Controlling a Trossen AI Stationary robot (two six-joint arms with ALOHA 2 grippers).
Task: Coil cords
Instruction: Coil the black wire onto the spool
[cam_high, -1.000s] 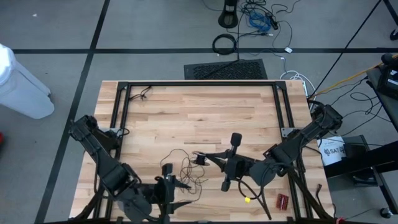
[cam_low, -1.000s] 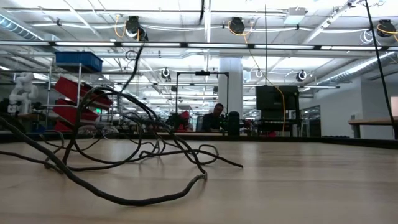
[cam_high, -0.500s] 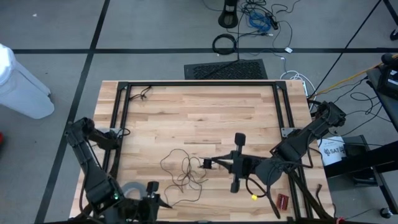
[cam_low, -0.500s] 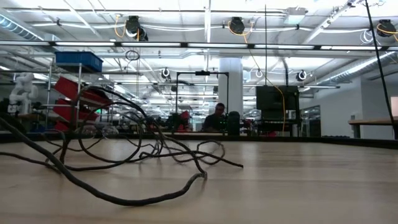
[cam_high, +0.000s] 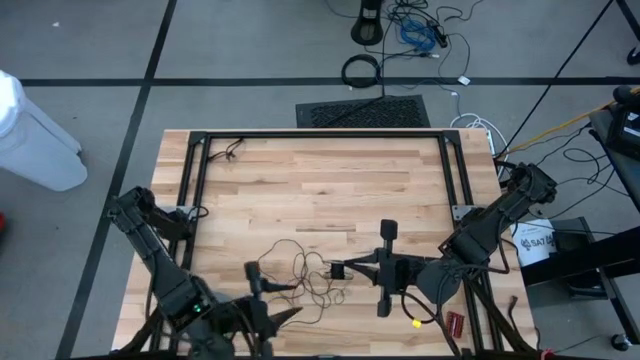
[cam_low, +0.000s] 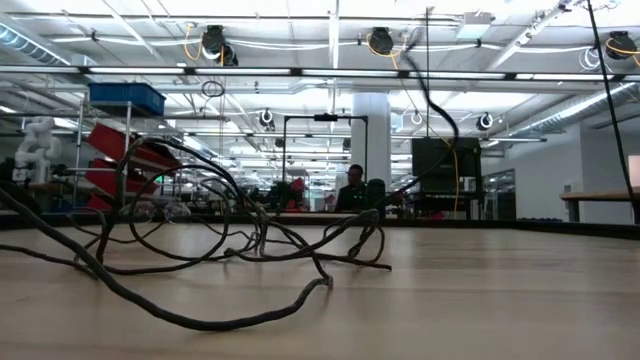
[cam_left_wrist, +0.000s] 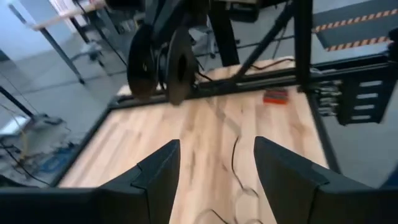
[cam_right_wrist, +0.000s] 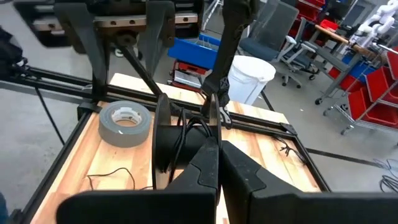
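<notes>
The cords (cam_high: 300, 275) are one thin dark wire lying in a loose tangle (cam_low: 200, 230) on the wooden table, near its front middle. The wire runs to a small black spool (cam_high: 334, 270). My right gripper (cam_high: 348, 268) is shut at that spool, reaching in from the table's right, above the tabletop. One strand (cam_low: 435, 110) rises from the tangle out of the top of the low view. My left gripper (cam_high: 297, 300) stands open at the tangle's near left side, pointing toward the right. Nothing lies between its fingers (cam_left_wrist: 217, 146). My right gripper is shut on the black spool that the wire (cam_right_wrist: 211, 121) is wound on, coming nearly level from the table's right. Its own fingers (cam_right_wrist: 208, 165) hide the exact place of contact. The spool is lifted clear. Wire strands (cam_right_wrist: 185, 134) hang from it to the tangle on the table.
A grey tape roll (cam_right_wrist: 127, 121) lies near the table's left front, under my left arm. A small red thing (cam_high: 455, 322) lies at the right front. A black frame (cam_high: 320, 135) runs along the far edge and both sides.
My left gripper drew back toward the table's near edge, then came forward again to the tangle, rolling as it went. My right gripper drifted toward the right and near edges with the spool. One strand has risen from the tangle on its right side.
</notes>
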